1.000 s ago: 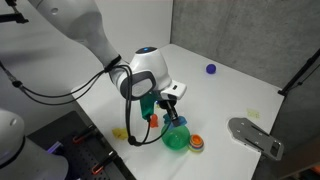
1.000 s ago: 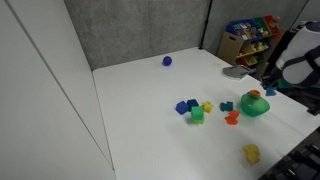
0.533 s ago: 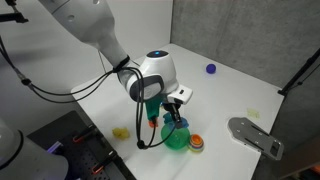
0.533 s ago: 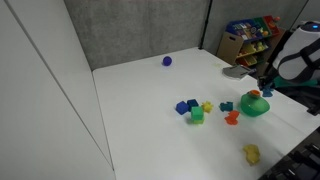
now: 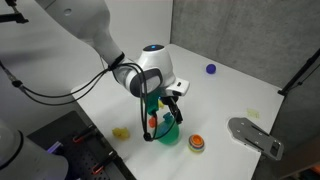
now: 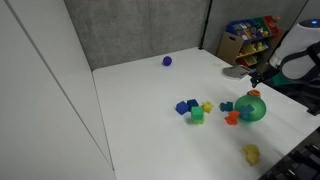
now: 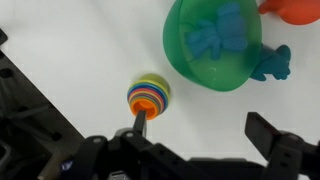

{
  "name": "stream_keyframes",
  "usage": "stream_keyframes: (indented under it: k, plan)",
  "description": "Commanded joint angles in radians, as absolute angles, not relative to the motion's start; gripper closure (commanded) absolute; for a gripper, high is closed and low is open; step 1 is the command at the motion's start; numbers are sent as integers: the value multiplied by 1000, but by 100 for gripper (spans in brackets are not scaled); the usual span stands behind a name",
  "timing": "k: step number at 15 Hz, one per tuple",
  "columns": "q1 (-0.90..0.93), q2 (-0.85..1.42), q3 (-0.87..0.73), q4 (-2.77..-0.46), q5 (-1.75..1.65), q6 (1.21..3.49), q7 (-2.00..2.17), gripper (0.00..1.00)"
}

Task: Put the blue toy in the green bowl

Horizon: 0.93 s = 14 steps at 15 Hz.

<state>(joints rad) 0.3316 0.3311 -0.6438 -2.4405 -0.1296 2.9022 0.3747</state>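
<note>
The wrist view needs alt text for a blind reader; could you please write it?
A blue toy lies inside a green bowl at upper right on a white table. A rainbow-striped toy sits near the bowl; the gripper spans the bottom edge.

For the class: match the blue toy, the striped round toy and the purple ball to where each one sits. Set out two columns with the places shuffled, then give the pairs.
Things:
1. blue toy
2. striped round toy
3. purple ball

Places:
a. alone, far from the other toys
b. inside the green bowl
c. near the bowl, not touching it

Pairs: 1-b, 2-c, 3-a
</note>
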Motion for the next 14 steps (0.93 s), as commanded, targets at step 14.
stream_keyframes:
  k: [14]
  plan:
    - [84,-254,-64,-2579,-155,2368,489,0]
